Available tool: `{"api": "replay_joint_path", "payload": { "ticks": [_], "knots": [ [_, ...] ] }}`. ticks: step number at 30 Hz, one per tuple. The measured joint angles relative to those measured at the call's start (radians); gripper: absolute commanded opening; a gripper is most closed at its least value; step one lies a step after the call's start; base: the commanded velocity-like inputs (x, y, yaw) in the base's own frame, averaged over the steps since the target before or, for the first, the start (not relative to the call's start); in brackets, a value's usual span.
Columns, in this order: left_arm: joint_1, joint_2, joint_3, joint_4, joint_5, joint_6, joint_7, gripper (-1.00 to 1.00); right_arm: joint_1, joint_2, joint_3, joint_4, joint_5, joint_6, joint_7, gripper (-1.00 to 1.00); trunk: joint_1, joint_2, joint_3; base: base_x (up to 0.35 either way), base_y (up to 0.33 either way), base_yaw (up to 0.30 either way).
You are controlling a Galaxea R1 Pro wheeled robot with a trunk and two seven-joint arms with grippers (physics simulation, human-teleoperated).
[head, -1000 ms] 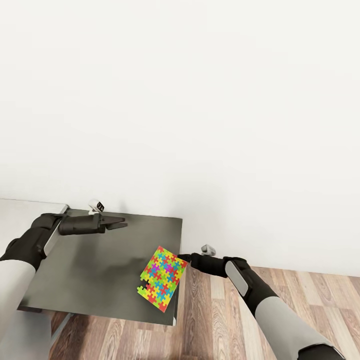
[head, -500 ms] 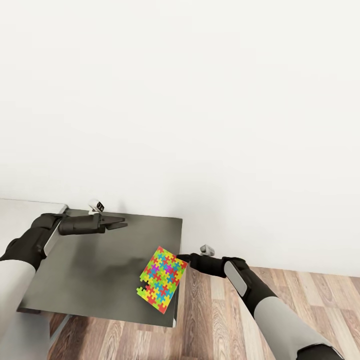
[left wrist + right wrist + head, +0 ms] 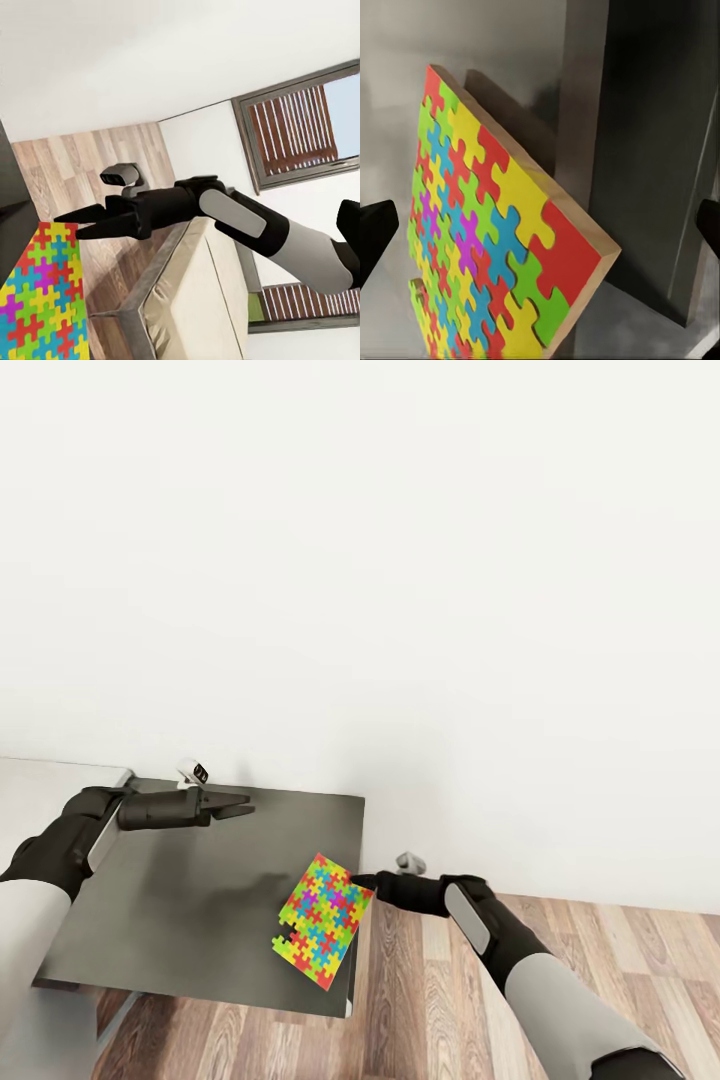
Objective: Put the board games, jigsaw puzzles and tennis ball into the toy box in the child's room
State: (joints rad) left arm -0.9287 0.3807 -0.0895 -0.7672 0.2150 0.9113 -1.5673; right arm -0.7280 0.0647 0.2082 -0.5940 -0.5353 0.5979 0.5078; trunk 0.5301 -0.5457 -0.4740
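One jigsaw puzzle (image 3: pixel 322 920), a flat sheet of yellow, red, green and blue pieces, lies at the right edge of the dark grey table (image 3: pixel 180 900), one corner reaching just past that edge. My right gripper (image 3: pixel 360 881) is open beside the table, its tips at the puzzle's far right corner. The right wrist view shows the puzzle (image 3: pixel 487 225) up close between the two spread fingertips (image 3: pixel 375 229). My left gripper (image 3: pixel 243 806) hovers open and empty over the back of the table. The left wrist view shows the right gripper (image 3: pixel 69 223) by the puzzle (image 3: pixel 37 300).
A plain white wall rises right behind the table. Wood-plank floor (image 3: pixel 430 1000) lies to the right of and in front of the table. The left wrist view shows the beige bed (image 3: pixel 195 300) with its grey frame and a grey-framed window (image 3: pixel 300 127).
My right gripper has crept slightly left toward the puzzle's corner, and the puzzle has shifted a little with it. The left arm has stayed still.
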Motion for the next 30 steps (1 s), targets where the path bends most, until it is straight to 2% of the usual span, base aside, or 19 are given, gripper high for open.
{"api": "replay_joint_path", "payload": {
  "ticks": [4, 8, 30],
  "knots": [
    [0.0, 0.0, 0.0, 0.0, 0.0, 0.0, 0.0, 1.0, 0.0, 0.001, 0.008, 0.001, 0.029, 0.013, 0.0, 1.0, 0.0, 0.0, 0.0, 0.0, 0.0, 0.0],
    [0.0, 0.0, 0.0, 0.0, 0.0, 0.0, 0.0, 1.0, 0.0, 0.001, 0.011, 0.001, 0.036, 0.02, 0.0, 1.0, 0.0, 0.0, 0.0, 0.0, 0.0, 0.0],
    [0.0, 0.0, 0.0, 0.0, 0.0, 0.0, 0.0, 1.0, 0.0, 0.001, 0.012, 0.009, 0.04, 0.023, 0.0, 1.0, 0.0, 0.0, 0.0, 0.0, 0.0, 0.0]
  ]
}}
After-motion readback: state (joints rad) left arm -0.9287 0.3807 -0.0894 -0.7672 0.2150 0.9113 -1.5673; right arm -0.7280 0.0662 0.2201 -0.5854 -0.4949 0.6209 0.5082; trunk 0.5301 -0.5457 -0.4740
